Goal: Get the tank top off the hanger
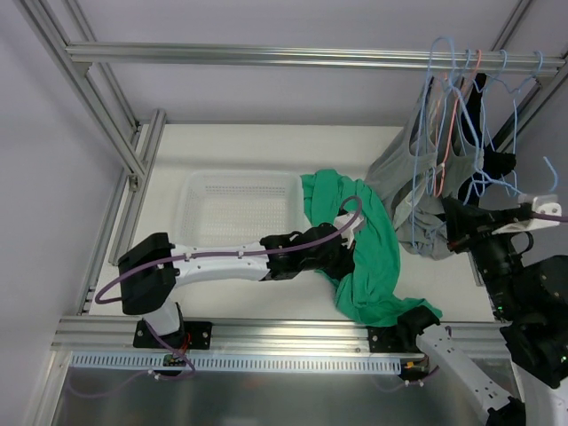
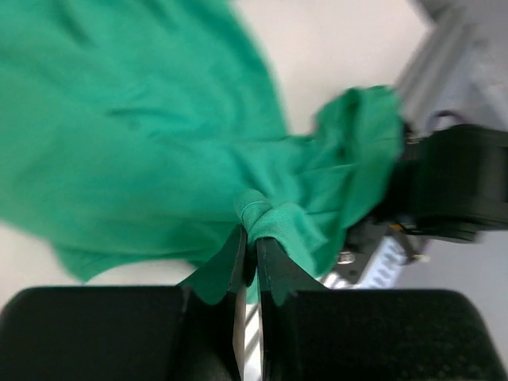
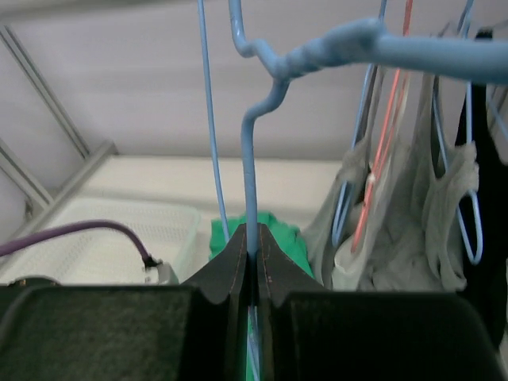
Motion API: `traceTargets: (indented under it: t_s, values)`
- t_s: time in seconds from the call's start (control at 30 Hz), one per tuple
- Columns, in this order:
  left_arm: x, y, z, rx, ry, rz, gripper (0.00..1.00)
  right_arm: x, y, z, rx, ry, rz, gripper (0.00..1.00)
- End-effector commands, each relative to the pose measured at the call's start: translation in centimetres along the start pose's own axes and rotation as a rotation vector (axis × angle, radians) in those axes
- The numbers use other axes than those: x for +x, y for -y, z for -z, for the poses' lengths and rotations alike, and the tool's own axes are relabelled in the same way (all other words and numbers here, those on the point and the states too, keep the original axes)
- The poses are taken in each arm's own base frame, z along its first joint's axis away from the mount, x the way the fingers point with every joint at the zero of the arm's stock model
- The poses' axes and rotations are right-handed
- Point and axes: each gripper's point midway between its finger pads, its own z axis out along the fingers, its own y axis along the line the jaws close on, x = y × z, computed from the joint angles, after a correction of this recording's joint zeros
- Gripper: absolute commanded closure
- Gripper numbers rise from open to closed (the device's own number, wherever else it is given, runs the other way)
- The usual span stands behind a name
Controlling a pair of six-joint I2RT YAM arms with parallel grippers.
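The green tank top (image 1: pixel 368 257) lies crumpled on the table between the two arms. My left gripper (image 1: pixel 344 253) is shut on a bunched fold of it, which shows up close in the left wrist view (image 2: pixel 274 218); the jaws (image 2: pixel 250 242) are pressed together. My right gripper (image 1: pixel 456 218) is at the right, shut on the shoulder wire of a blue hanger (image 3: pixel 252 159), whose hook curves overhead. The jaws (image 3: pixel 252 238) clamp the wire. Green cloth (image 3: pixel 278 230) shows just behind them; whether it still hangs on this hanger is hidden.
A white mesh basket (image 1: pixel 235 209) sits left of the green top. Several hangers with grey tank tops (image 1: pixel 426 191) and a dark garment hang from the metal rail (image 1: pixel 311 55) at the back right. The frame's uprights stand along the left side.
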Motion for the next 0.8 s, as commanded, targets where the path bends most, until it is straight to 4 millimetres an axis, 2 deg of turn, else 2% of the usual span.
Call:
traceTargets:
  t_s: [0.0,0.07,0.13,0.2,0.23,0.27,0.3,0.33,0.37,0.4,0.43,0.47,0.5,0.53,0.57,0.6,0.63,0.67,0.7,0.73,0.77]
  values:
    - [0.0,-4.0,0.5,-0.223,-0.016,0.031,0.98,8.4,1.4,1.2,0.076,-0.397,0.049,1.00]
    - [-0.2,-4.6,0.8,-0.243,-0.004,0.031,0.82,9.5,1.8,1.2,0.103,-0.462,0.059,1.00]
    - [-1.1,-4.9,2.0,-0.263,0.018,0.029,0.53,10.1,1.7,0.5,0.112,-0.516,0.075,1.00]
    - [-2.1,-5.7,3.9,-0.307,0.035,0.023,0.06,10.5,1.4,-0.8,0.116,-0.564,0.097,1.00]
    - [-2.6,-6.2,4.7,-0.342,0.050,0.011,0.01,10.3,1.5,-1.2,0.126,-0.573,0.109,1.00]
    - [-3.2,-6.2,5.4,-0.354,0.058,-0.012,0.01,9.0,1.7,-1.8,0.145,-0.549,0.120,1.00]
    - [-4.0,-6.0,6.5,-0.352,0.075,-0.021,0.01,9.1,1.8,-3.1,0.154,-0.578,0.156,1.00]
    - [-4.0,-5.7,7.3,-0.350,0.053,-0.034,0.01,8.6,1.8,-3.8,0.162,-0.576,0.170,1.00]
    - [-4.2,-5.5,7.9,-0.341,0.041,-0.052,0.01,6.9,1.4,-4.5,0.152,-0.545,0.173,1.00]
    - [-4.7,-4.9,9.0,-0.324,0.049,-0.052,0.01,6.5,1.3,-5.2,0.143,-0.547,0.195,1.00]
    - [-4.5,-4.9,9.8,-0.321,0.035,-0.054,0.01,7.1,0.8,-6.8,0.131,-0.591,0.211,1.00]
    - [-4.4,-4.5,10.4,-0.301,0.034,-0.054,0.01,5.4,0.4,-7.6,0.125,-0.562,0.207,1.00]
    - [-5.1,-4.0,11.7,-0.280,0.061,-0.053,0.01,5.4,0.2,-8.4,0.110,-0.577,0.222,1.00]
    - [-4.7,-4.2,12.3,-0.280,0.061,-0.053,0.01,6.4,0.1,-10.0,0.106,-0.629,0.233,1.00]
    - [-5.2,-3.8,13.8,-0.266,0.086,-0.052,0.01,6.5,-0.1,-10.8,0.088,-0.645,0.220,1.00]
    - [-5.2,-3.9,14.4,-0.264,0.095,-0.053,0.01,5.1,-0.2,-11.7,0.083,-0.615,0.217,1.00]
    - [-4.8,-4.1,15.0,-0.266,0.092,-0.058,0.01,6.4,-0.4,-13.1,0.066,-0.670,0.213,1.00]
    - [-5.0,-4.0,16.2,-0.260,0.109,-0.058,0.01,6.3,0.3,-13.8,0.086,-0.678,0.211,1.00]
    - [-4.9,-4.1,16.7,-0.262,0.113,-0.061,0.01,5.2,0.4,-14.3,0.094,-0.658,0.210,1.00]
    - [-4.4,-4.5,17.1,-0.269,0.108,-0.061,0.02,5.9,1.0,-15.4,0.112,-0.684,0.217,1.00]
    - [-4.3,-4.6,17.6,-0.273,0.110,-0.062,0.01,5.7,1.3,-15.9,0.124,-0.681,0.220,1.00]
